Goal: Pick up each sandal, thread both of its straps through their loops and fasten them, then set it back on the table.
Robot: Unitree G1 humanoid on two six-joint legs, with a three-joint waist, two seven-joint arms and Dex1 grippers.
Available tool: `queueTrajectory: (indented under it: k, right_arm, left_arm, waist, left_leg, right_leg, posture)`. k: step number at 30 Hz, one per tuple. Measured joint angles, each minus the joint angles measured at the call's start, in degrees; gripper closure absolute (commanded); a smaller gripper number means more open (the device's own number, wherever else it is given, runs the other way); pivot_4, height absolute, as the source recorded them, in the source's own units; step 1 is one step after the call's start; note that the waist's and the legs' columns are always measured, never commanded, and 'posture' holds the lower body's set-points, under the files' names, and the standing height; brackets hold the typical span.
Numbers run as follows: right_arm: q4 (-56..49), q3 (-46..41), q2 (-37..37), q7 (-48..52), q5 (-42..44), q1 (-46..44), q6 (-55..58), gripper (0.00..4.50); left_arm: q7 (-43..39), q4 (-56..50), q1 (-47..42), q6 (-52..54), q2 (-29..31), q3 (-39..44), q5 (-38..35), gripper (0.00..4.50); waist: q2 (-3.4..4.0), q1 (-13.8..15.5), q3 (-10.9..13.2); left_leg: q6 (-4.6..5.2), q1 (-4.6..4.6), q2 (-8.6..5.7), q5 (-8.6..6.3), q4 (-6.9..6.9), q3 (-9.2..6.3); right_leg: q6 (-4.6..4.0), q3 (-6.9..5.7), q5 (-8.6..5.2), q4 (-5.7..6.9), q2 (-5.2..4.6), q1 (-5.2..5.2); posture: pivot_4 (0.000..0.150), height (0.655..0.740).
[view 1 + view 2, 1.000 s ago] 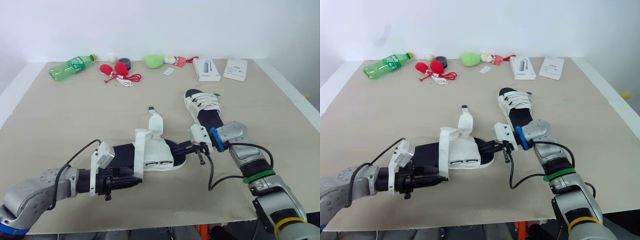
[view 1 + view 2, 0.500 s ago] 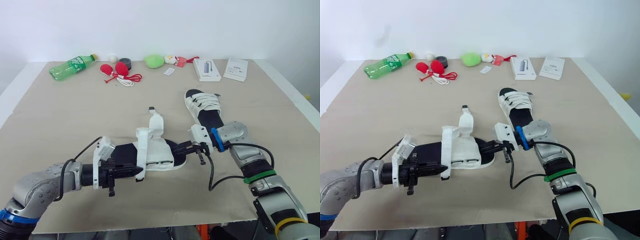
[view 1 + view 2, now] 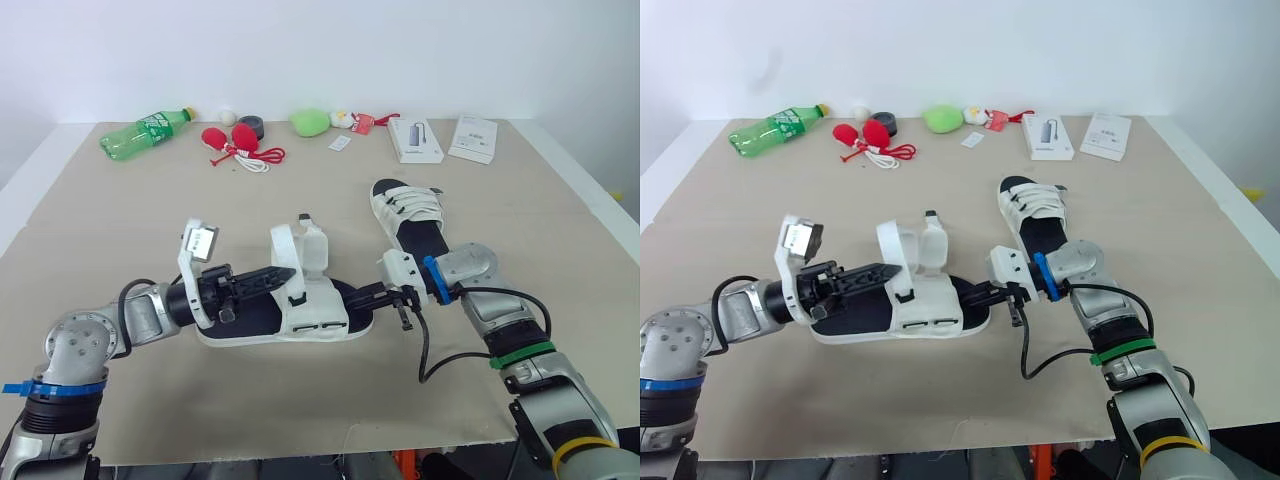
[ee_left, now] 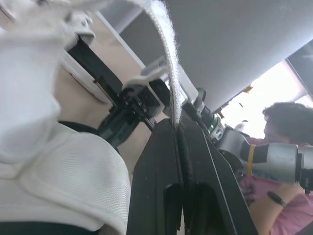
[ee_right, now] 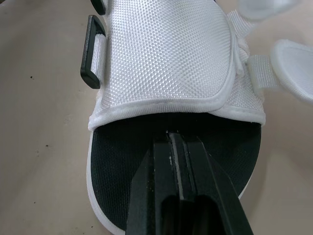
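- Tan sheet over the whole table top, with the white table edge along the left side and a plain white wall behind.
- Across the top of the head view, left to right:
  - green bottle on its side
  - small white ball
  - red balls with a cord
  - black tape roll
  - green lump
  - small toy with a red tag
  - white card
  - two white boxes
- All of these well apart from the sandals.
- Near sandal at frame centre, flat on the sheet with its toe toward the right. White upper, black footbed, black loops along one side, both straps unfastened.
- Left gripper reaching in from the lower left, fingers clamped on the rear strap, which arches up from the upper. Front strap folded out toward the wall just beside it.
- Right gripper reaching in from the lower right, fingers pressed together, tips on the black footbed at the toe end. Unclear whether anything is pinched between them.
- Far sandal right of centre, just behind the right wrist, flat on the sheet with its straps lying across the upper.
- Person in a pink top at the lower right of the left wrist view, beyond the right arm.
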Motion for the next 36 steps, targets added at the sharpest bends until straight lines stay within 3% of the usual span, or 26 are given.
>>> queueTrajectory:
  k: [36]
  right_arm:
    - [-1.45, 0.0, -0.31, -0.89, -0.01, 0.55, 1.18, 4.5]
  left_arm:
    - [-3.21, -0.04, 0.49, 2.85, -0.4, -1.51, 9.22, 4.46]
  waist:
    - [-0.01, -0.01, -0.01]
  left_leg:
    - [-0.01, 0.0, -0.01, -0.01, 0.0, -0.01]
  right_leg:
    - [0.0, 0.0, -0.01, 0.0, -0.01, -0.02]
  posture:
    - [0.15, 0.74]
